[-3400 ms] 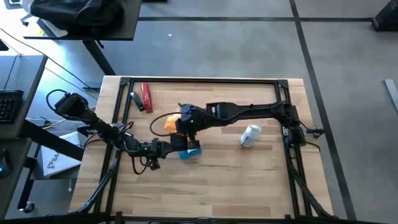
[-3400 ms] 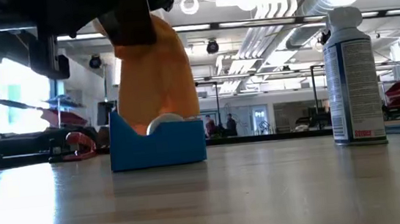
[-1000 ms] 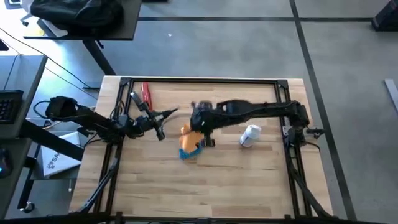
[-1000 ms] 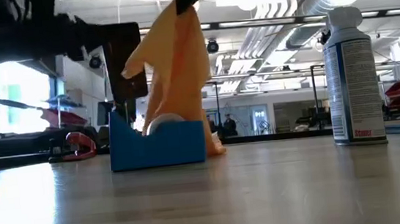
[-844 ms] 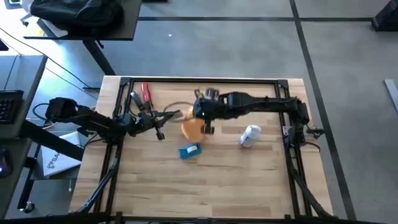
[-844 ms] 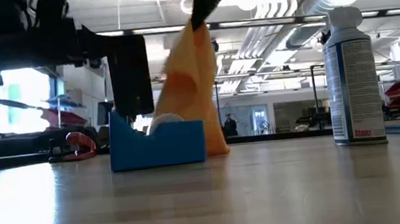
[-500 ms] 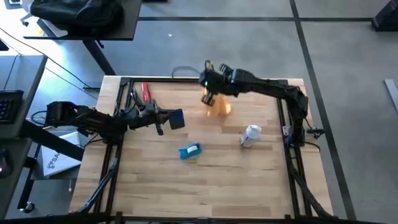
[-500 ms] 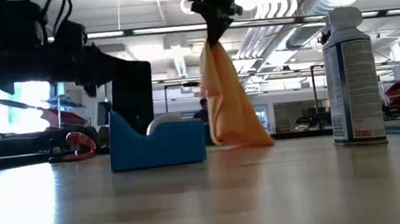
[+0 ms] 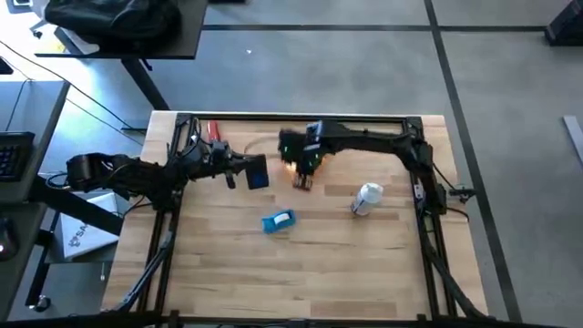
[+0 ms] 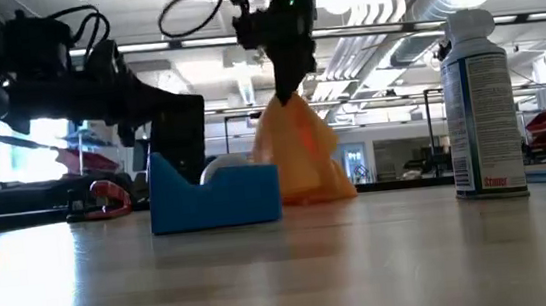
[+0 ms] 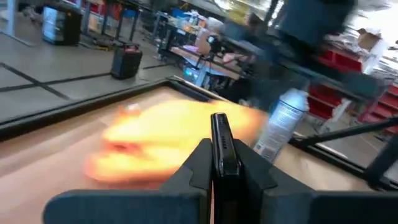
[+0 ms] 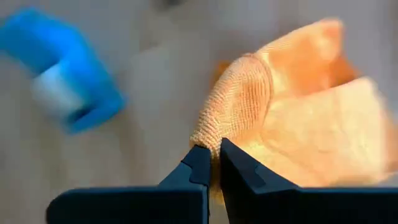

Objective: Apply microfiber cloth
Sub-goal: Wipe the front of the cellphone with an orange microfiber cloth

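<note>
one microfiber cloth point(image 12: 292, 118) pinched by right end effector point(image 12: 210, 163)

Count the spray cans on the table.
1. The spray can stands upright on the table's right half, apart from the microfiber cloth that the right gripper pinches. None other shows; the arms could hide little.

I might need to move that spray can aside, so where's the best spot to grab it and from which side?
Grip the spray can around its straight cylindrical body, level from the side: it stands upright, free of the microfiber cloth.
</note>
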`<state>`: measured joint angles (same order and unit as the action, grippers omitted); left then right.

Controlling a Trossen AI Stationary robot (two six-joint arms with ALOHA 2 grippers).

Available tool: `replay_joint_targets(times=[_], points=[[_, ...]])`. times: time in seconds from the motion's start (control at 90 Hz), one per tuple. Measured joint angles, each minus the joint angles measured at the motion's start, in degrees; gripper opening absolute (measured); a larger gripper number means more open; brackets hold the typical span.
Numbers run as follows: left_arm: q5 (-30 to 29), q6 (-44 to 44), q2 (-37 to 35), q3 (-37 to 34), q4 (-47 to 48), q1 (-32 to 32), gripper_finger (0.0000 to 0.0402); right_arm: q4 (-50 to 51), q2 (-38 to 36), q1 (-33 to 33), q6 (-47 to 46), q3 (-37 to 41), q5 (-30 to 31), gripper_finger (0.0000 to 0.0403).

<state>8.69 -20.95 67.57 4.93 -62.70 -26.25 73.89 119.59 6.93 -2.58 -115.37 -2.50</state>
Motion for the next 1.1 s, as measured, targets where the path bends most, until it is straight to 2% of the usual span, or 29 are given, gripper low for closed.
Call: replay_joint_targets(times=[0.244,0.344,0.411,0.489,0.556,0.644,0.767,0.922,1.1], points=[[2.83,0.04,0.00,1.96,-0.04,-6.59,0.0014,5.17,-0.62,-8.75,-0.15,0.00,-14.02,0.0000],[3.04,0.04,0.00,3.08,-0.22,-7.63,0.0014,6.51,-0.74,-12.03,-1.61,-0.04,-14.97,0.0000],[3.06,0.04,0.00,3.42,-0.16,-7.88,0.0014,10.97,-0.74,-13.68,-3.50,-0.04,-12.21,0.0000],[3.06,0.04,0.00,3.54,-0.20,-7.90,0.0014,16.67,-0.75,-15.09,-7.29,-0.03,-4.49,0.0000],[3.07,0.07,0.00,3.54,-0.15,-7.88,0.0014,15.86,-1.54,-16.02,-10.72,1.01,1.08,0.0000],[3.06,0.09,0.00,3.54,-0.24,-7.88,0.0014,15.58,-2.81,-16.79,-11.50,1.88,3.34,0.0000],[3.29,0.07,0.00,3.54,-0.30,-7.85,0.0014,15.03,-3.13,-17.64,-11.90,3.30,9.56,0.0000],[3.50,0.13,-0.04,3.54,-0.56,-7.85,0.0014,10.83,-3.02,-17.98,-10.65,10.61,11.10,0.0017],[8.00,1.54,-0.04,3.54,-0.74,-7.75,0.0014,6.19,-2.78,-17.18,-12.58,19.35,13.32,0.0070]])
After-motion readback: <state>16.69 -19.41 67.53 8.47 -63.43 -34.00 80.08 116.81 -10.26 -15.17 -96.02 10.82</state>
